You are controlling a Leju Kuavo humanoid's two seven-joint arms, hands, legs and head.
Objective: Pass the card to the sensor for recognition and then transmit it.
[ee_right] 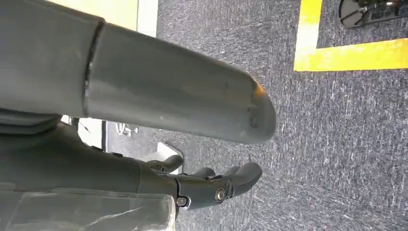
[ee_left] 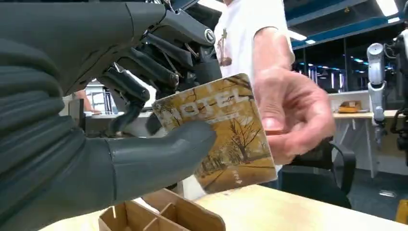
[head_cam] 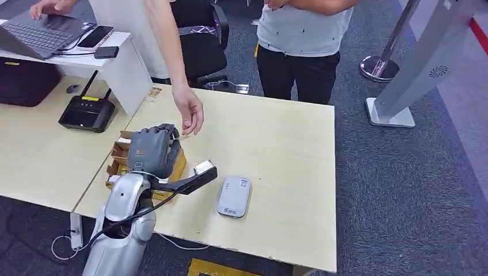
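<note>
My left hand [ee_left: 144,120] pinches the card [ee_left: 221,132] upright, a person's hand [ee_left: 293,113] touching its far edge; sensor [head_cam: 233,196] waits at 4 o'clock.

Silver, glossy left arm [head_cam: 124,198] rising from below, black cable looped along its side down to the elbow. Black bracket with a small pale camera block [head_cam: 203,168] jutting off the wrist. Grey ribbed cover on the left hand [head_cam: 152,148], thick matte grey thumb [ee_left: 159,156], darker fingers [ee_left: 144,67] showing bare linkages and round silver screws. Right hand [ee_right: 202,185]: same grey thumb, dark fingers, two round screws.
</note>
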